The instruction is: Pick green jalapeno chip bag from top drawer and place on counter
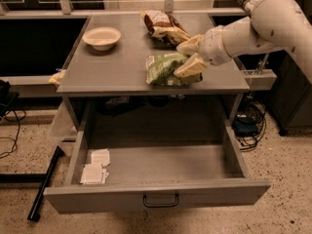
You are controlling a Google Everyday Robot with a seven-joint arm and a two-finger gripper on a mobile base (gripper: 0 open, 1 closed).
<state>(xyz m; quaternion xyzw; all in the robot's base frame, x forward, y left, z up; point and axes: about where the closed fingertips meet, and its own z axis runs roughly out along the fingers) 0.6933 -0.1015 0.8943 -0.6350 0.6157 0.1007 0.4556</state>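
The green jalapeno chip bag (165,70) lies flat on the counter (114,67) near its front edge, right of centre. My gripper (187,56) comes in from the right on a white arm and sits at the bag's right end. Its fingers (189,44) are spread apart, the lower one above the bag's right part. The top drawer (156,197) is pulled fully out below the counter, its dark loop handle at front centre.
A white bowl (101,37) stands at the counter's back left. A brown-and-cream chip bag (163,26) lies at the back centre, just behind my gripper. White paper packets (95,167) lie in the drawer's left part. Cables (248,126) lie on the floor at the right.
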